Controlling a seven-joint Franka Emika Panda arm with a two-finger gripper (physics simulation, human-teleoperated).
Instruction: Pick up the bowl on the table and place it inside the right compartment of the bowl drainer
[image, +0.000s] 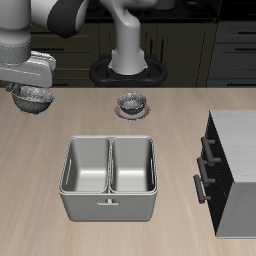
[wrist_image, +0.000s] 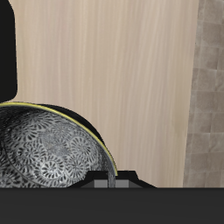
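Observation:
The bowl, speckled silver-grey with a light rim, hangs just above the table near its back edge, off to one side of the bowl drainer. My gripper is shut on its rim from above. In the wrist view the bowl fills the space right under the hand, with one dark finger on each side of its rim. The bowl drainer, a light-grey tub with two square wells, sits nearer the table's front edge. Its right compartment holds nothing.
A smaller dark speckled bowl rests on a pale disc at the back of the table, behind the drainer. A dark boxy cabinet with bar handles stands beside the drainer, on the side away from my gripper.

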